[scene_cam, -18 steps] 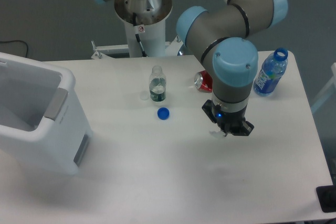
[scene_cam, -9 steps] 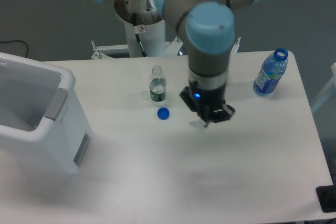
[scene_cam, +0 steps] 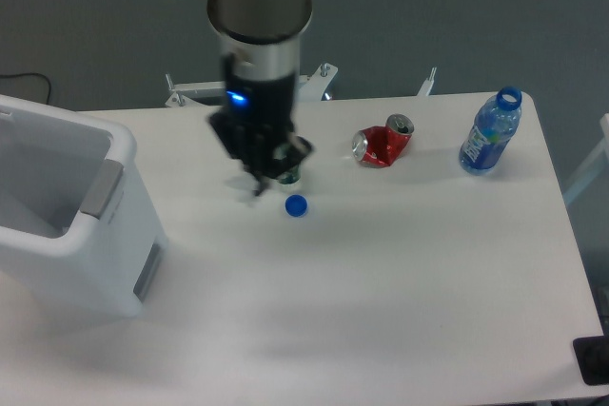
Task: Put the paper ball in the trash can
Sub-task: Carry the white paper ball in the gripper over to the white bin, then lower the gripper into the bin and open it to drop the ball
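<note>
My gripper [scene_cam: 259, 181] hangs above the table's middle left, pointing down, just left of the blue bottle cap. Its fingers are shut on the paper ball [scene_cam: 254, 191], which shows only as a small pale, blurred bit at the fingertips. The trash can [scene_cam: 107, 259], a large white bin with a grey handle patch, stands at the left edge of the table, open side up, well to the left of the gripper.
A blue bottle cap [scene_cam: 296, 205] lies right of the gripper. A small clear bottle [scene_cam: 291, 176] is mostly hidden behind the gripper. A crushed red can [scene_cam: 383, 144] and a blue bottle [scene_cam: 490, 130] stand at the back right.
The arm has swung left across the table with the paper ball in its fingers, from the right of the red can to beside the small bottle, uncovering the red can.
</note>
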Motion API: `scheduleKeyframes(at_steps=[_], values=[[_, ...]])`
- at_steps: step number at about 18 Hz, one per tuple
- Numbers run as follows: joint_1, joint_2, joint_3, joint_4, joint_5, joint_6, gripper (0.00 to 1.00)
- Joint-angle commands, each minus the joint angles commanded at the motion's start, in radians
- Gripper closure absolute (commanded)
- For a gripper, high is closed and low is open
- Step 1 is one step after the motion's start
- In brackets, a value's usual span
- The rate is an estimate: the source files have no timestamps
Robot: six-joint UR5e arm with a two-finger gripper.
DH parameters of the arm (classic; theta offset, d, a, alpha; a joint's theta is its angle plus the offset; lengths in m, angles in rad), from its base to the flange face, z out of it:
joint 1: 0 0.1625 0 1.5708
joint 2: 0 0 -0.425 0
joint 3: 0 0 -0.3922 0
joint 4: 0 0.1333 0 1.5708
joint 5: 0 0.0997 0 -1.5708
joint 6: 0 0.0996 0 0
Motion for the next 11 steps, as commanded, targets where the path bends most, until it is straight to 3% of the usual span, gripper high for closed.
scheduleKeyframes(at_steps=[7,11], values=[[-0.152,0.000,-0.002,0.031,0.000,-0.049,0.98],[-0.180,0.003,-0.008,0.040,-0.067,-0.049,0.70]])
